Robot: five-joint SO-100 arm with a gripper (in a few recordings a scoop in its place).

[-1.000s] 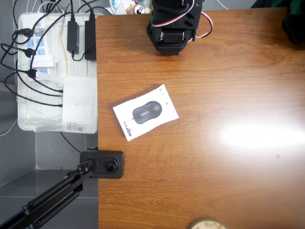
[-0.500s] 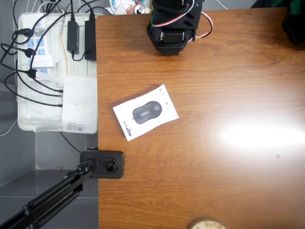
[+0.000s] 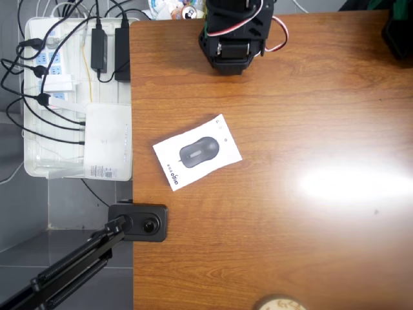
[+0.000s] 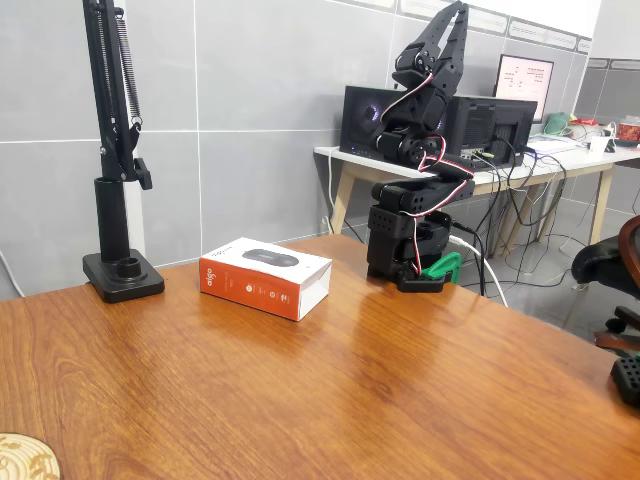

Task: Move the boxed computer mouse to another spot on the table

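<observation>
Gripper (image 4: 452, 18) sat raised w/ fingers pressed together, holding nothing; boxed computer mouse (image 4: 264, 276) lay flat on table (image 4: 400, 400), well below & apart.

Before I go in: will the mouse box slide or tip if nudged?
The mouse box lies flat on its broad face, so it will likely slide, not tip. The glossy table suggests little friction. Its square cardboard edges look stiff enough to grip.
</observation>
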